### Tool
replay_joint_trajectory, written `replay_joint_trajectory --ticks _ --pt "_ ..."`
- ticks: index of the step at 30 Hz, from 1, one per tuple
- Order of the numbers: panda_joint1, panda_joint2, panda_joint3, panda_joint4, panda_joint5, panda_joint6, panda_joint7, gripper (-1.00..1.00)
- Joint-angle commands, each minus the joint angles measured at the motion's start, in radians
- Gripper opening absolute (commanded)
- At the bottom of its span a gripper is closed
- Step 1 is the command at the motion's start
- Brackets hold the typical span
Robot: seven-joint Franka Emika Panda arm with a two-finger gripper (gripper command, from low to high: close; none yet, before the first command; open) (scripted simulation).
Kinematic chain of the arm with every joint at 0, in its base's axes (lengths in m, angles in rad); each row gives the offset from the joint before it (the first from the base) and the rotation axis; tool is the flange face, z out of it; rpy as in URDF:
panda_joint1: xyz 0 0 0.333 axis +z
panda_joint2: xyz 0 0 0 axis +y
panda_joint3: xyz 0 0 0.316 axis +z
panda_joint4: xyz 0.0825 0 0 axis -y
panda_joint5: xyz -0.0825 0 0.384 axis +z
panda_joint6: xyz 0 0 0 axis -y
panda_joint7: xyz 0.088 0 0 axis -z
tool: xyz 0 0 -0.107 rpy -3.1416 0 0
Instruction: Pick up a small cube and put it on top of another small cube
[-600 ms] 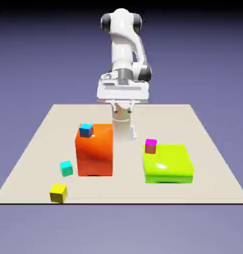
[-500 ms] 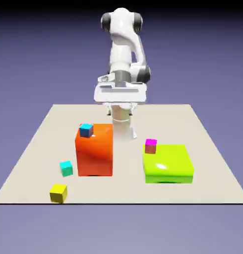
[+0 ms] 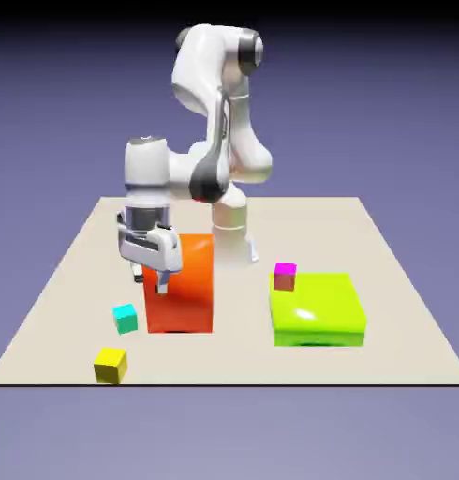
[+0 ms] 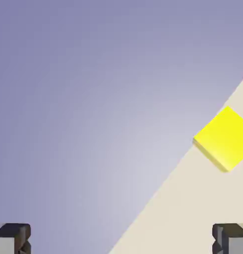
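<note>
The small yellow cube (image 3: 110,365) lies near the table's front edge at the exterior view's left. In the hand view this yellow cube (image 4: 223,139) shows at the right, just inside the table's edge. The tiny teal-green cube (image 3: 125,318) sits a little behind it, beside the orange block (image 3: 188,291). My gripper (image 3: 149,281) hangs above the table in front of the orange block's left part, higher than both small cubes and apart from them. It is open, and in the hand view nothing lies in the gripper (image 4: 121,240) between its two grey fingertips (image 4: 12,238).
A low lime block (image 3: 318,307) lies at the exterior view's right with a magenta cube (image 3: 285,275) at its back left corner. The tall orange block stands close behind my hand. The table's front edge (image 3: 224,382) runs just before the yellow cube.
The arm has swung from the table's back middle to the exterior view's left and come down in front of the orange block. The hand now hides the sky-blue cube on that block.
</note>
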Motion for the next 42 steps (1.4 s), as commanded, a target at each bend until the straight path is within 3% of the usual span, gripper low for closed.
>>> replay_joint_trajectory --ticks 1,11,17,18,23,35,37,42 --pt "-0.02 0.036 0.003 0.028 0.011 -0.023 0.032 0.0" --pt "-0.241 0.399 0.038 0.31 0.117 -0.256 0.349 0.0" --pt "-0.23 0.537 0.054 0.321 0.139 -0.132 0.334 0.0" --pt "-0.23 0.537 0.054 0.321 0.139 -0.132 0.334 -1.0" --pt "-0.251 0.395 0.04 0.304 0.114 -0.263 0.34 -1.0" --pt "-0.458 0.038 0.082 -0.072 -0.052 -0.368 -0.182 -1.0" --pt "-0.465 0.026 0.084 -0.084 -0.057 -0.371 -0.2 -1.0" --pt "-0.451 0.156 0.087 -0.135 -0.053 -0.19 -0.204 -1.0"
